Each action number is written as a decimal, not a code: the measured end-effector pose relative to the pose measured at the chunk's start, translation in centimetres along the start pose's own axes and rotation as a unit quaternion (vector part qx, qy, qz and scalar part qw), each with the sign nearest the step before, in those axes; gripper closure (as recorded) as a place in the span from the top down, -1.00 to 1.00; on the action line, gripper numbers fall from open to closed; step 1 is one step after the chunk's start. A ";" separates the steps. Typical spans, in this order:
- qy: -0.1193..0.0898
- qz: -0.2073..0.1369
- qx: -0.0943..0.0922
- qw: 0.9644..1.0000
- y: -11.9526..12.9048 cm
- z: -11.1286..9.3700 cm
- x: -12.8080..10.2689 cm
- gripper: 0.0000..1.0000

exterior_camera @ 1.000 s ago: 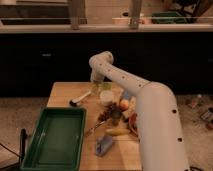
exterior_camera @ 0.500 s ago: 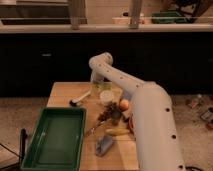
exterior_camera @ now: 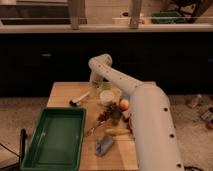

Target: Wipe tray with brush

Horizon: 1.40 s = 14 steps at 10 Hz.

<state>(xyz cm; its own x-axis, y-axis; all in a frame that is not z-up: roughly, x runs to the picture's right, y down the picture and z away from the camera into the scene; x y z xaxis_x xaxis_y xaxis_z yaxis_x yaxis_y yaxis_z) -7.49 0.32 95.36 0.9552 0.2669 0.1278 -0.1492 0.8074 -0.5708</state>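
The green tray (exterior_camera: pixel 51 141) lies on the front left of the wooden table (exterior_camera: pixel 62 91) and holds nothing. The brush (exterior_camera: pixel 79 98), with a pale handle and a small dark head, lies on the table just beyond the tray's far right corner. My gripper (exterior_camera: pixel 96 83) hangs at the end of the white arm (exterior_camera: pixel 145 120) over the far middle of the table. It is to the right of the brush and a little behind it, apart from it and clear of the tray.
A white bowl (exterior_camera: pixel 109 96) and an orange fruit (exterior_camera: pixel 124 104) sit right of the brush. Dark red items (exterior_camera: pixel 106 115), a fork (exterior_camera: pixel 94 130), a banana (exterior_camera: pixel 118 132) and a folded blue-grey cloth (exterior_camera: pixel 104 145) lie right of the tray. A dark counter runs behind.
The arm's big white segment has shifted slightly to the left. The gripper stays over the far middle of the table. The brush and tray have not moved.
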 end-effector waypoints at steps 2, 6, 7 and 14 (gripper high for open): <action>-0.013 -0.053 -0.017 0.998 0.8 0.5 -1.4 0.60; -0.019 -0.100 -0.054 0.993 2.6 2.5 -2.8 0.60; -0.019 -0.101 -0.059 0.993 2.9 2.8 -2.7 0.60; -0.025 -0.096 -0.090 0.991 4.0 4.9 -1.6 0.60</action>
<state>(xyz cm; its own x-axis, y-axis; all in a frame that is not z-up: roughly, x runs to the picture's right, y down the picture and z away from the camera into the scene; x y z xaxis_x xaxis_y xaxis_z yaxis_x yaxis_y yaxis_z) -10.84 5.68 96.81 0.9471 0.1468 0.2854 0.0865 0.7395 -0.6676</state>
